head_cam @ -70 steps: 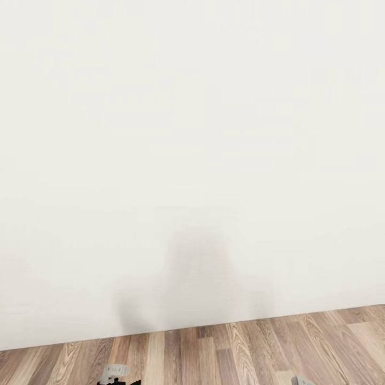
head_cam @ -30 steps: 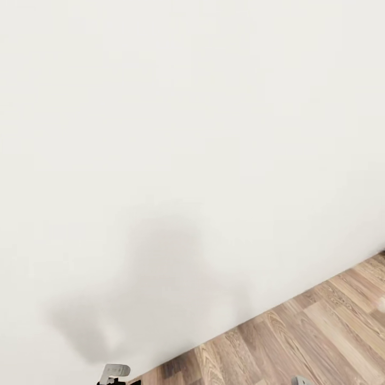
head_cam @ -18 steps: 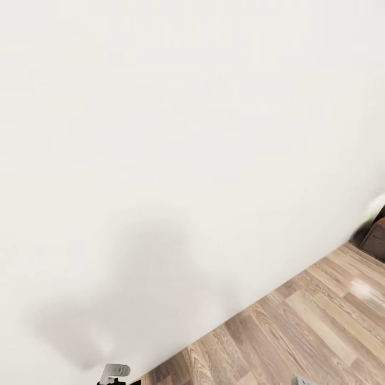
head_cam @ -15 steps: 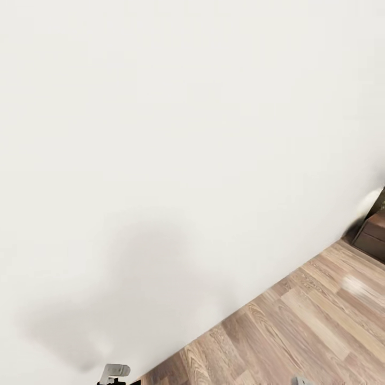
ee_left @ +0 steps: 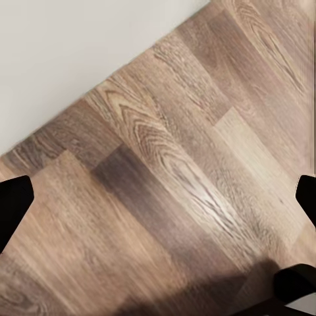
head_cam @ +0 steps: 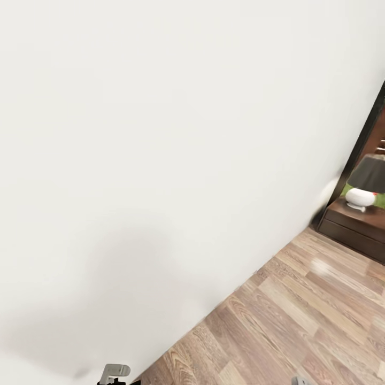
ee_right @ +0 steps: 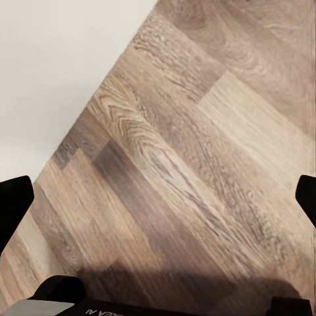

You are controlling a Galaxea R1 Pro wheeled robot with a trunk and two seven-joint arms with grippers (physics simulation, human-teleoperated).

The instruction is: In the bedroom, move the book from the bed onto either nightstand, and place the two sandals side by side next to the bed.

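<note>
White painted wall [head_cam: 160, 139] takes up most of your head view, with a soft grey shadow low on it. Grey-brown wood-plank floor [head_cam: 299, 326] runs along its foot, slanting up toward the right edge. There, at the far end of the wall, you have the low dark-brown wooden nightstand [head_cam: 355, 227] with a glossy flat top, standing on the floor against a dark vertical frame [head_cam: 369, 133]. On it sits a small table lamp with a white round base and a dark shade [head_cam: 366, 182]; something green lies just behind the base, too small to make out.

Your left gripper [ee_left: 158, 204] looks down at bare planks near the foot of the wall [ee_left: 79, 52]; its black fingertips [ee_left: 13, 204] sit at opposite edges of the left wrist view, spread wide with nothing between them. Your right gripper [ee_right: 158, 204] shows the same: dark fingertips [ee_right: 14, 201] far apart, holding nothing, over planks where floor meets wall. A pale grey piece of the left arm [head_cam: 115, 371] peeks in at the bottom of the head view.
</note>
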